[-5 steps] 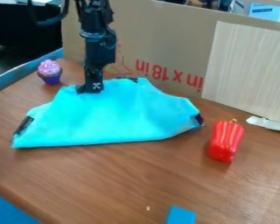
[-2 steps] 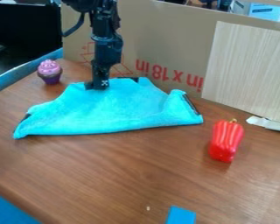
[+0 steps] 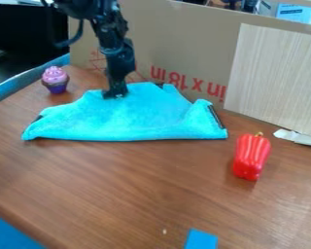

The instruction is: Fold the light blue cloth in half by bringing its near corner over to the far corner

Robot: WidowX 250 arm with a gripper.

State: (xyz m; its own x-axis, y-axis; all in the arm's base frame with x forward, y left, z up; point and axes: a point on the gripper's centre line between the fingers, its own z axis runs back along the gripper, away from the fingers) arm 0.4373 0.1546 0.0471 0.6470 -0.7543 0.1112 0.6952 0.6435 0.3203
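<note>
The black gripper (image 3: 115,93) hangs down at the upper left-centre, its tip at the back edge of a bright turquoise cloth (image 3: 129,119). The cloth lies bunched and folded on the brown table, with a straight front edge and black patches at its left and right corners. Whether the tip pinches the fabric or only presses on it cannot be made out. A purple-topped toy cupcake (image 3: 55,80) stands to the left of the gripper. Right of the cloth, a red toy pepper (image 3: 251,156) stands on the table.
A cardboard panel (image 3: 184,39) with red print rises behind the cloth, with a pale wood-patterned sheet (image 3: 275,78) on its right part. A torn white strip (image 3: 300,138) lies at its foot. Near the front edge of the table (image 3: 138,194) is a blue piece (image 3: 201,240).
The cloth's front edge has drawn back toward the cardboard, and its left corner has shifted slightly right. The gripper has moved a little right and back, its arm now more slanted.
</note>
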